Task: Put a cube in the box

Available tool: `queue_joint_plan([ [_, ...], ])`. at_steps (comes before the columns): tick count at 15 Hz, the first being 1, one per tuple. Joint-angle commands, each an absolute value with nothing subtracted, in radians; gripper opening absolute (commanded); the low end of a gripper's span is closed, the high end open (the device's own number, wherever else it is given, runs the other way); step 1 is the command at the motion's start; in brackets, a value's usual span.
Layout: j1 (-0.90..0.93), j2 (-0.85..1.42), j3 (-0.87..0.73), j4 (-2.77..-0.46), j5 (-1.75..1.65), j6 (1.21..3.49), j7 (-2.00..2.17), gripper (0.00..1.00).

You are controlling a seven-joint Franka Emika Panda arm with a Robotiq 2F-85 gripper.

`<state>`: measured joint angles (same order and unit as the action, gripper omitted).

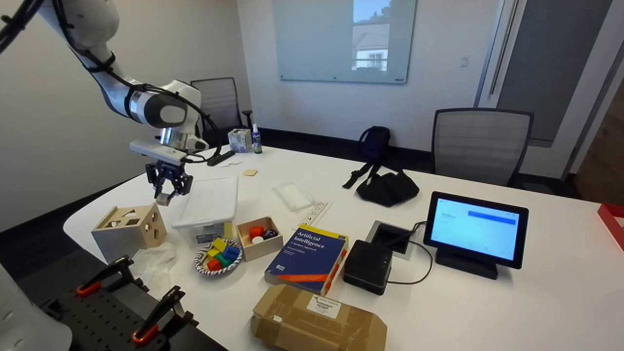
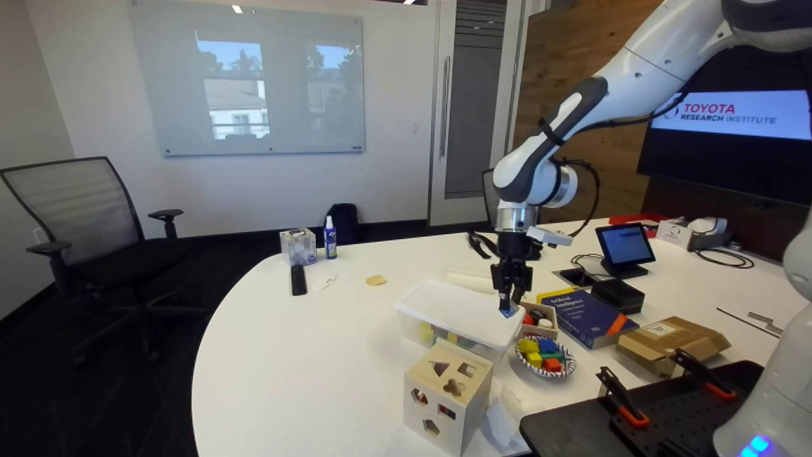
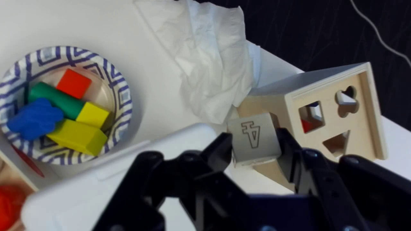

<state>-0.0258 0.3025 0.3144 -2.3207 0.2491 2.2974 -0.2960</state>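
Observation:
My gripper (image 3: 255, 141) is shut on a small pale cube (image 3: 253, 138) with an outlined figure 4 on one face. The cube shows below the fingertips in both exterior views (image 1: 163, 200) (image 2: 507, 311), held in the air. The box (image 3: 362, 128) is light wood with shaped cut-out holes in its top and a side. It stands on the table in both exterior views (image 1: 119, 241) (image 2: 472, 409). In the wrist view it lies behind and right of the cube, apart in height. Something red shows through its square hole. Part of the box is hidden behind the right finger.
A lidded clear tub (image 2: 444, 304) stands beside the box. A patterned bowl (image 3: 123, 99) holds several coloured blocks. Next to it are an open wooden tray (image 1: 263, 249) and a blue book (image 1: 302, 258). A crumpled tissue (image 3: 212, 64) lies between bowl and box.

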Motion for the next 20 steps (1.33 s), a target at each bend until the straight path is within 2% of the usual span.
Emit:
queue_joint_plan([
  [1, 0.046, 0.372, 0.303, -2.157, 0.232, 2.137, -0.367, 0.16],
  [10, 0.144, 0.556, 0.305, -1.943, 0.226, 1.917, -0.382, 0.16],
  [20, 0.312, 0.650, 0.274, -1.878, 0.150, 1.928, -0.054, 0.16],
])
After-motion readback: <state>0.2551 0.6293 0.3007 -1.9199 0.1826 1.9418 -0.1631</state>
